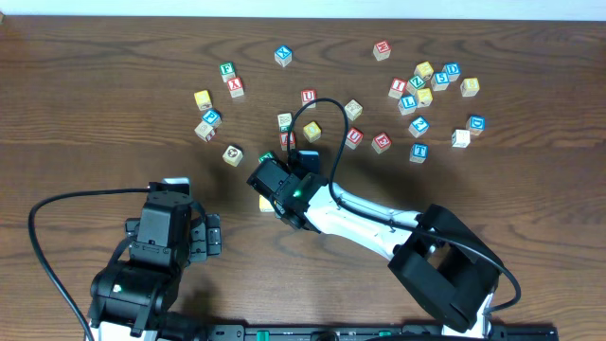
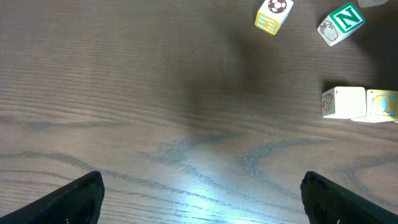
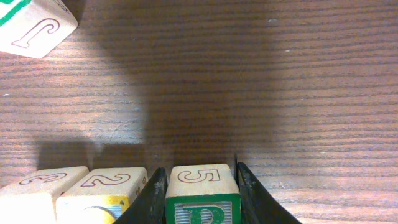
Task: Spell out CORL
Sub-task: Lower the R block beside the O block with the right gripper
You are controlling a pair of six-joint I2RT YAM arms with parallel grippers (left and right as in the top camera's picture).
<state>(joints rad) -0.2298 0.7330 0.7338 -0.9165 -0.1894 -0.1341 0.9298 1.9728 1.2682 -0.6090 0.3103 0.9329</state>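
Right wrist view: right gripper (image 3: 200,179) closed narrowly on the R cube (image 3: 203,200), which stood at the right end of a row, just beside two neighbouring cubes (image 3: 106,194). In the overhead view the arm hid this grip.
Left wrist view: left gripper (image 2: 200,186) spread wide and empty over the dark wooden table (image 2: 155,93), with the N cube (image 2: 341,23) farther off.
Overhead only: scattered cubes (image 1: 417,85) lay beyond, and a pale wall strip (image 1: 568,2) ran along the far edge.

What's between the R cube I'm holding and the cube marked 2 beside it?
Only one finger of the right pincer, between R cube and 2 cube; seen in right wrist view.
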